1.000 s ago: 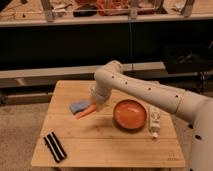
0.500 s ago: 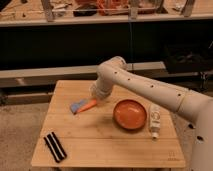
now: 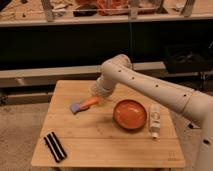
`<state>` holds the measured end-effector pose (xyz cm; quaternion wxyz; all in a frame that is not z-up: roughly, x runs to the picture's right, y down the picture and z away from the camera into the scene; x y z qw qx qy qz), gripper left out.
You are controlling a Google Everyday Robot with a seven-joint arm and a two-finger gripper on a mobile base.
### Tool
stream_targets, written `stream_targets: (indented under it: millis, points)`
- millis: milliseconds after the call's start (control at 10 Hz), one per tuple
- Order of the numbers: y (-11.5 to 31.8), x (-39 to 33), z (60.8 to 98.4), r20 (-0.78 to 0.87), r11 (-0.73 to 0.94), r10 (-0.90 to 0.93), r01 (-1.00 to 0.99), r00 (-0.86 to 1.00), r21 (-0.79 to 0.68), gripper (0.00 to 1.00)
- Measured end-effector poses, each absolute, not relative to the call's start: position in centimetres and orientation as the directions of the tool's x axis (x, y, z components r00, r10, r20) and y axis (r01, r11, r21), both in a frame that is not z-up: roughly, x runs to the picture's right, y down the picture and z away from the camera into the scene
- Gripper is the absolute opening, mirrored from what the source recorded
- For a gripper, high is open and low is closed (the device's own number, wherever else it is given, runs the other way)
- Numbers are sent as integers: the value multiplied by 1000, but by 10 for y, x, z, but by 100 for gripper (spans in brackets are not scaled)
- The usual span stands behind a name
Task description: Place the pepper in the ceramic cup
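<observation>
Camera view: claw [image 3: 96,100] moved up-right, still gripping pepper [image 3: 90,103], above table [image 3: 107,145].

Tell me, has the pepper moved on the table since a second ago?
Yes. The pepper, at the gripper, has moved up from the table and slightly toward the orange plate; it sits higher over the blue object.

white rounded arm [image 3: 150,87], dark rivet dots, jaws [image 3: 98,98]

Arm bent low — gripper [image 3: 96,98] mid-table
</observation>
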<state>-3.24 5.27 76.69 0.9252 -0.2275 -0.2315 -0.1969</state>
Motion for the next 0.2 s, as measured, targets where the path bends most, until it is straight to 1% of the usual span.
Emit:
stream_targets:
  millis: [200]
  points:
    - [48,-23,765,508,829,-235,444,829,-341,6]
